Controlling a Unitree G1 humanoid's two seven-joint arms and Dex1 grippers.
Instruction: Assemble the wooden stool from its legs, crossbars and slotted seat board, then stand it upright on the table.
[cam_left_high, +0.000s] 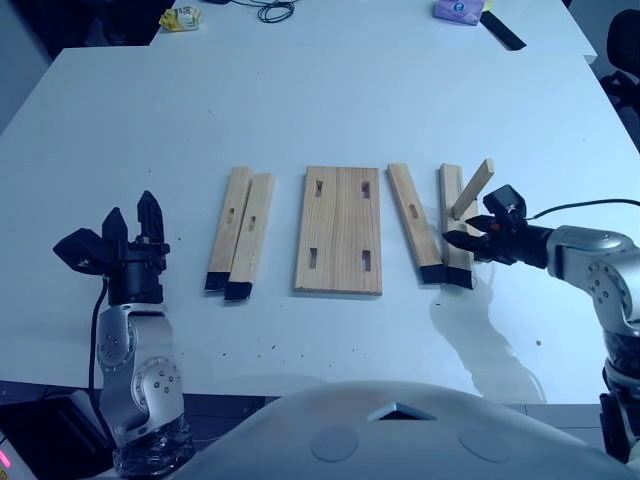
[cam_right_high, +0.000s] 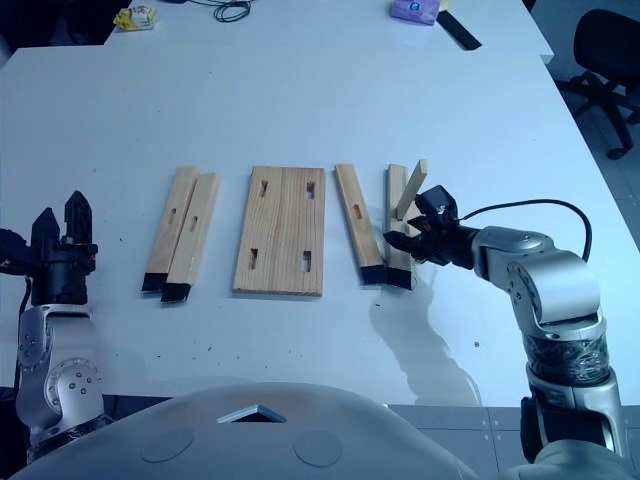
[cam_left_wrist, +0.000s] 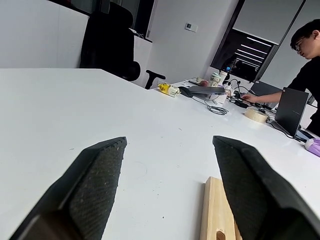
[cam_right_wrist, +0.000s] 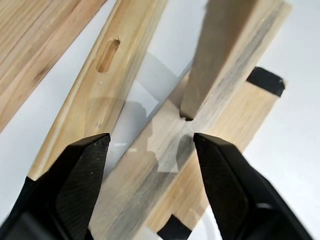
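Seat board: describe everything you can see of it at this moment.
The seat board is a flat rectangle of pale, grained wood with four small slots, two near each short end. It lies flat on the white table, long side running away from the robot, between two pairs of legs, with narrow gaps either side. Nothing rests on it.

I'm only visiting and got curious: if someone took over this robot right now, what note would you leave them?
Left gripper: open, raised at the table's left side, holding nothing.
Right gripper: open, fingers either side of the rightmost leg.
Seat board lies flat mid-table, two legs left of it, another leg and the rightmost one on its right.
A crossbar stands tilted, its end at that leg's slot.
Done: only that crossbar started, it seems.
Left: every other joint, fitting the seat, standing the stool up.
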